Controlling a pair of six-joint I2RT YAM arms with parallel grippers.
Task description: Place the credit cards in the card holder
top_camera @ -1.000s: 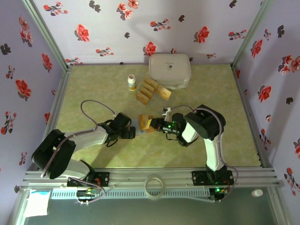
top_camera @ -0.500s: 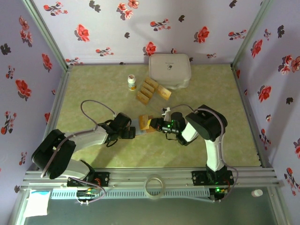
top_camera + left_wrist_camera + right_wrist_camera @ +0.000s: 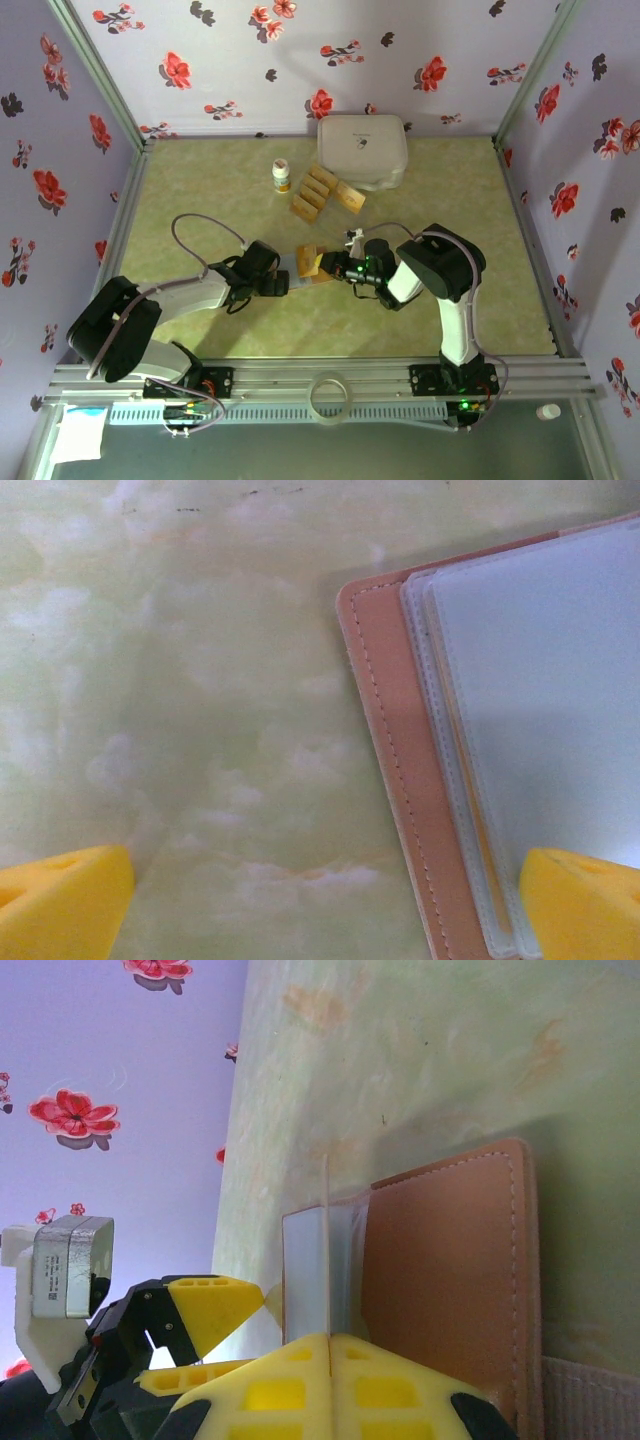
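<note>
My right gripper is pressed together on a thin gold-yellow credit card, edge-on just ahead of its fingertips, over the open pinkish-tan leather card holder. My left gripper is spread wide, the holder's edge beside one finger.

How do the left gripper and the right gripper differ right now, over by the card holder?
The left gripper stands wide open; the right gripper is shut. The left gripper holds nothing, with the card holder's stitched edge lying between its fingers; the right gripper pinches a thin credit card, seen edge-on, aimed at the holder's greyish pockets. Both have yellow fingers and sit at the card holder.
</note>
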